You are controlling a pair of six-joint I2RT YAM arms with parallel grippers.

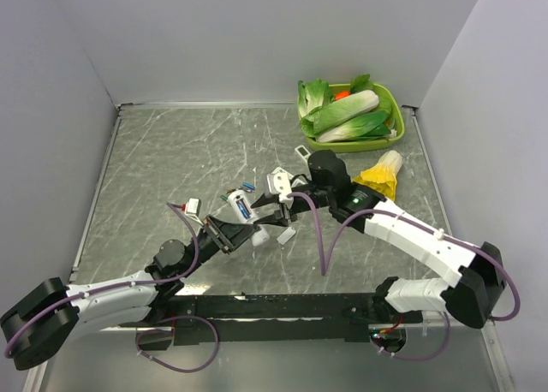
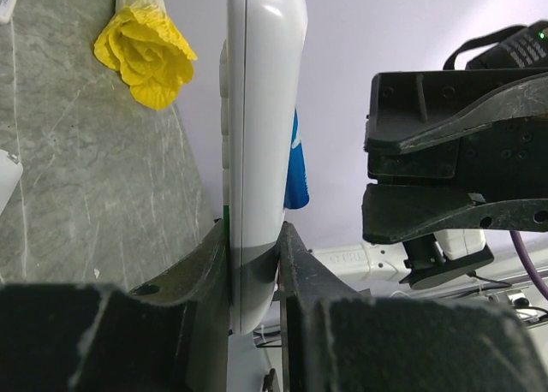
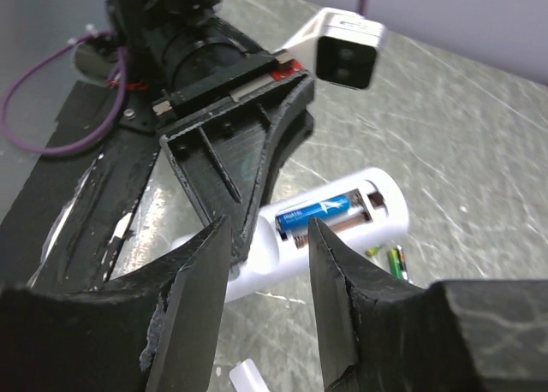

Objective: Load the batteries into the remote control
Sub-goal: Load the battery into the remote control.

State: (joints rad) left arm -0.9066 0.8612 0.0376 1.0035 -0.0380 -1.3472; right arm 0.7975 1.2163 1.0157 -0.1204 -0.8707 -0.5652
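1. The left arm reaches from the near left corner of the bench (image 1: pixel 171 152) towards its middle, forearm low and angled up and to the right.
2. The left hand (image 1: pixel 233 229) is closed on the remote control (image 1: pixel 242 210), which it holds above the middle of the bench.
3. The left wrist view shows the remote control edge-on and upright, with 1 black finger (image 2: pixel 205 259) pressed against each broad face near its lower end.
4. The right arm comes from the near right corner, bends at the elbow, and stretches left to meet the remote control from the far side.
5. The right hand (image 3: pixel 267 234) is parted by a moderate gap and grips nothing. Its 2 fingers point left, nearly level, at the remote control's open battery compartment, just short of it.
6. 1 blue battery (image 3: pixel 317 212) lies lengthwise in that open compartment. I cannot tell whether a second 1 is seated.
7. A few loose cells (image 3: pixel 392 259) lie on the bench just beyond the remote control.
8. A small white cover plate (image 1: pixel 286 234) lies on the bench just right of the left hand.
9. A green basket (image 1: pixel 392 135) of leafy vegetables sits in the far right corner, with a yellow leafy vegetable (image 1: pixel 381 174) beside it.
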